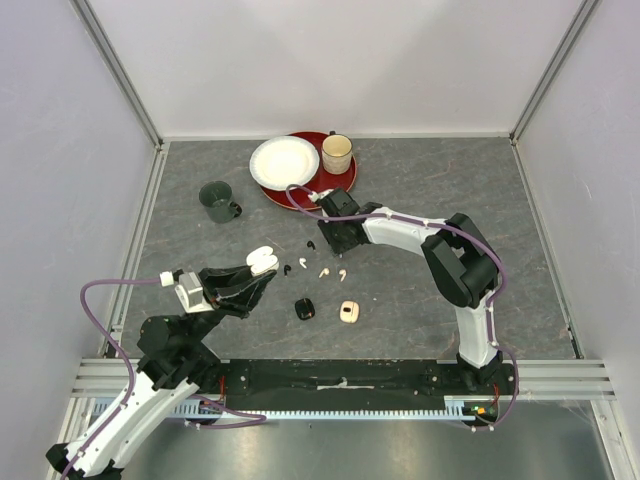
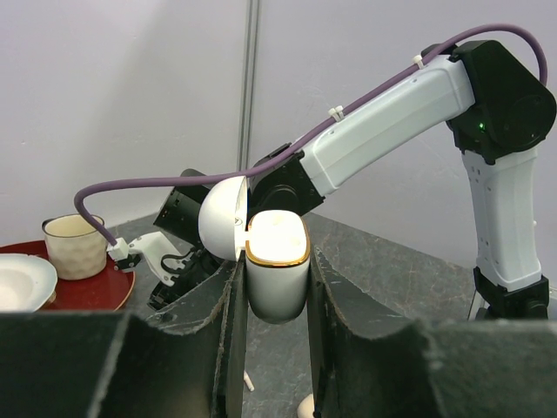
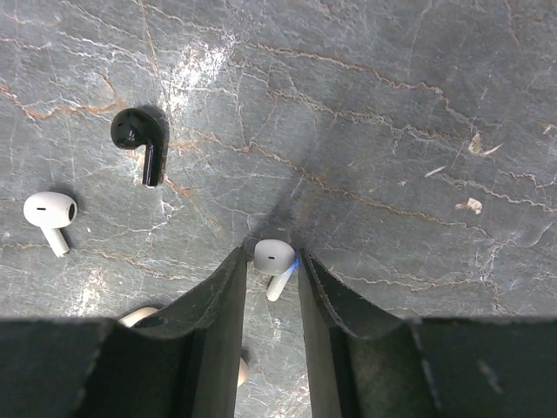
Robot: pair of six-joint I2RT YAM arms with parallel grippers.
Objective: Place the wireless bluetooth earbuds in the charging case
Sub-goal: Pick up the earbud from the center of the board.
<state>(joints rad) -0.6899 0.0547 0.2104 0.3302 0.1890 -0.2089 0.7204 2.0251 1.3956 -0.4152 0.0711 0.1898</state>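
Left gripper [image 2: 276, 292]: clamped on the white charging case [image 2: 278, 261], lid open, held up near the table's left side.
Right gripper [image 3: 272, 256]: fingers part open around a white earbud's head, down at the table [image 3: 392, 131].
Handling: tiny, light, with a hard glossy shell that probably slips. Grip the head and leave the stem free.
Room: black earbud [image 3: 144, 139] and second white earbud [image 3: 50, 213] near; red tray [image 1: 300, 190] well apart.

Left arm [image 1: 150, 390] comes in from 7 o'clock, left gripper [image 2: 277, 292] clamped on the white charging case [image 2: 278, 248]. Right arm [image 1: 400, 232] folds over from 5 o'clock, right gripper [image 3: 273, 254] pointing down, part open around a white earbud [image 3: 275, 259].
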